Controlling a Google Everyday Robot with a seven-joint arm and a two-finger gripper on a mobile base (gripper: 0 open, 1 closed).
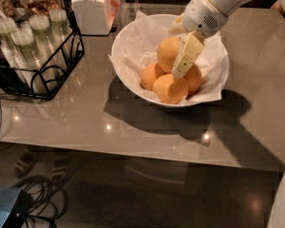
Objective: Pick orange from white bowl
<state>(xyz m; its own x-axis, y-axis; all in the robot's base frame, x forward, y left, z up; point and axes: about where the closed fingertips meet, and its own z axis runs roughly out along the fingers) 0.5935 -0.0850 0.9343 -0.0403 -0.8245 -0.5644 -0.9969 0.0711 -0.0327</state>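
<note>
- The glossy grey desk (133,127) carries the white bowl (128,37). A wire rack (38,75) of cups stands at the bowl's 9 o'clock and a white lidded jar (92,11) at 11.
- The orange (167,51) sits atop three deeper-orange fruits (170,88), against the gripper's 9 o'clock side.
- The gripper (184,61) reaches into the bowl from 1 o'clock; it does not yet clasp the orange.

No legible text, label, brand or number appears on any item. The gripper (179,66) is positioned inside the white bowl (121,34).
</note>
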